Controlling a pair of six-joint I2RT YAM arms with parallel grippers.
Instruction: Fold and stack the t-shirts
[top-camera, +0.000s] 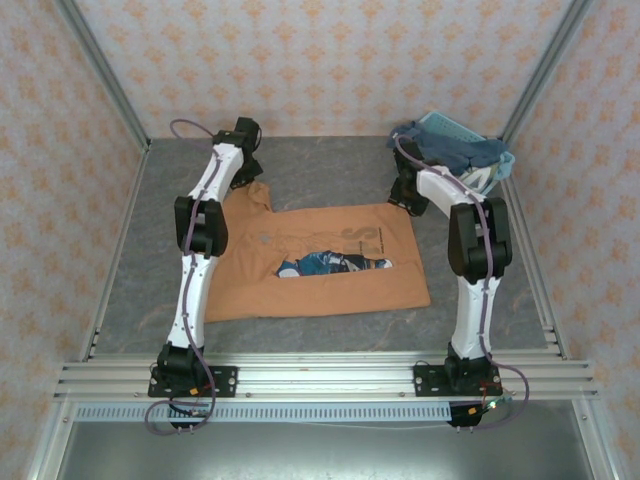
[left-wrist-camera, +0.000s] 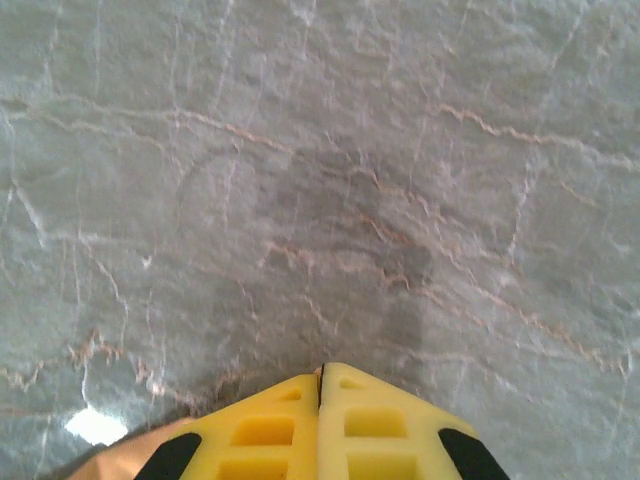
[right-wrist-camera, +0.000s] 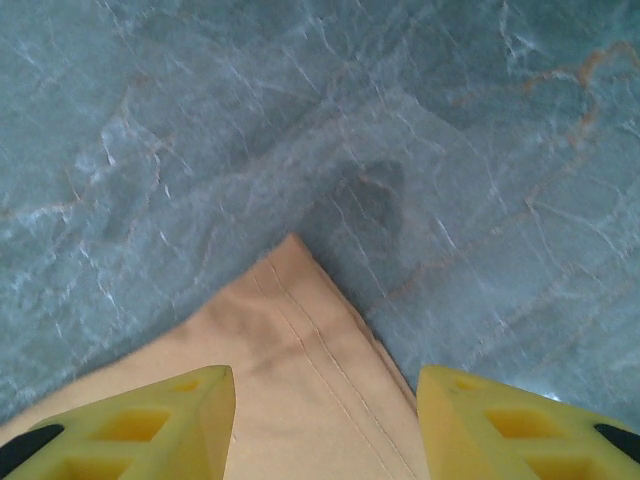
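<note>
We see a fold already: orange tee (top-camera: 320, 270) partly folded, left end effector (left-wrist-camera: 322, 385) pressed together, right end effector (right-wrist-camera: 325, 378) spread, other tees (top-camera: 452, 150) heaped at 1 o'clock.

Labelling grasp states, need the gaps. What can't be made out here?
1. Left wrist view: the left gripper is shut; whether it pinches the orange-brown t-shirt is cut off by the bottom edge.
2. Top view: chest print partly covered by a fold, too small to read.
3. Top view: how many garments sit in the basket; heaped, right arm overlaps them.
</note>
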